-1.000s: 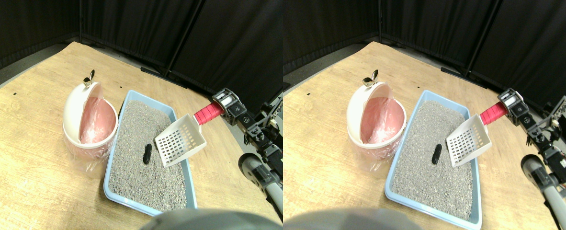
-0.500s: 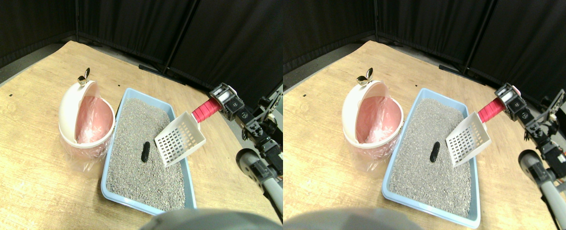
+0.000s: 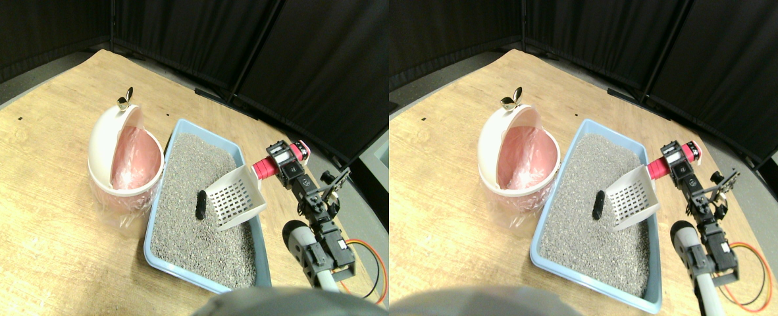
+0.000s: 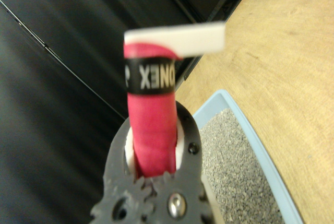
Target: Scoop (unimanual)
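Holding scoop; grey litter (image 3: pixel 195 217), dark lump (image 3: pixel 200 205), blue tray (image 3: pixel 165 148), pink-lined bin (image 3: pixel 126 164)

Stereo pair high, facing forward-down, wrist view close behind handle (image 4: pixel 152 125), both sharing litter tray (image 3: pixel 165 153)

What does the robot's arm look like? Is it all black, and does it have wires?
Mostly black. The right arm is a chain of boxy black blocks with a grey rounded part low down. Its gripper is dark, with a jaw that is a dark grey open frame with round holes and a silver screw. Orange and black wires loop out near its base.
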Controlling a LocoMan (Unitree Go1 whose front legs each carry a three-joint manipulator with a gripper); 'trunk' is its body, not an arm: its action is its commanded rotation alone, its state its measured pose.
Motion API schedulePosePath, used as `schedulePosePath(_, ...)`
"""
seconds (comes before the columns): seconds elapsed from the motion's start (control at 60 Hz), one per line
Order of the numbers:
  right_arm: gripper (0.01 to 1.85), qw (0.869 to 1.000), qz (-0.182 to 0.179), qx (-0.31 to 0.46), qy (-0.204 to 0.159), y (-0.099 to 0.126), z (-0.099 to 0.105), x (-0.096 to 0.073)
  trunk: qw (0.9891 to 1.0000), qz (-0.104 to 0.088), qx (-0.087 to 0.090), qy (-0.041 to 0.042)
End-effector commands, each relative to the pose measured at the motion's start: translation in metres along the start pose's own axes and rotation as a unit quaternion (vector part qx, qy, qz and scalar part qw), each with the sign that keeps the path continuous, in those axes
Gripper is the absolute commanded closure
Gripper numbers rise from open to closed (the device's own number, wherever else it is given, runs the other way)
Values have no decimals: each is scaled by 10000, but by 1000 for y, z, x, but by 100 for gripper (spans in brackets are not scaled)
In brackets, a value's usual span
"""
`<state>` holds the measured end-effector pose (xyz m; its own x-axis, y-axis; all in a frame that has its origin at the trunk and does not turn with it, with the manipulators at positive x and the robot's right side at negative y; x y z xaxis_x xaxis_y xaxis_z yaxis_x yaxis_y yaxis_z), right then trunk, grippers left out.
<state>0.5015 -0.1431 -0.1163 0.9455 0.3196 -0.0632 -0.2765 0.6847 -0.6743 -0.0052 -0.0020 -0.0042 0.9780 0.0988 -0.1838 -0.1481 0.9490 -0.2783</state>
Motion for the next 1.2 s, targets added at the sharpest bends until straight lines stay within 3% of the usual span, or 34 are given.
schedulePosePath(0.017, 180, 9971, 740, 133, -125, 20, -6, -1, 9997, 171, -111, 143)
schedulePosePath(0.267, 180, 9964, 641, 443, 322, 38, -4, 1, 9993, 298, -194, 114)
schedulePosePath(0.467, 180, 9955, 497, 710, 380, 42, -8, 8, 9993, 312, -191, 101)
schedulePosePath(0.617, 180, 9889, 348, 1353, 501, 40, -20, 13, 9993, 304, -179, 95)
schedulePosePath(0.667, 166, 9875, 281, 1448, 550, 39, -23, 14, 9993, 302, -168, 109)
schedulePosePath(0.683, 157, 9861, 208, 1554, 558, 38, -26, 15, 9994, 302, -164, 104)
schedulePosePath(0.733, 154, 9799, 48, 1884, 651, 35, -30, 14, 9994, 298, -155, 92)
schedulePosePath(0.85, 180, 9689, -161, 2386, 641, 29, -40, 11, 9995, 280, -124, 80)
schedulePosePath(0.9, 180, 9638, -253, 2571, 664, 28, -41, 10, 9995, 274, -113, 90)
schedulePosePath(0.983, 180, 9435, -369, 3220, 688, 24, -42, 7, 9996, 262, -109, 72)
schedulePosePath(1.067, 180, 9411, -436, 3286, 666, 24, -43, 6, 9996, 257, -104, 63)
schedulePosePath(1.1, 180, 9293, -532, 3579, 739, 23, -45, 4, 9996, 248, -98, 69)
schedulePosePath(1.167, 180, 9268, -624, 3626, 752, 22, -45, 2, 9997, 237, -86, 63)
schedulePosePath(1.2, 180, 9180, -755, 3828, 710, 21, -45, 0, 9997, 235, -87, 51)
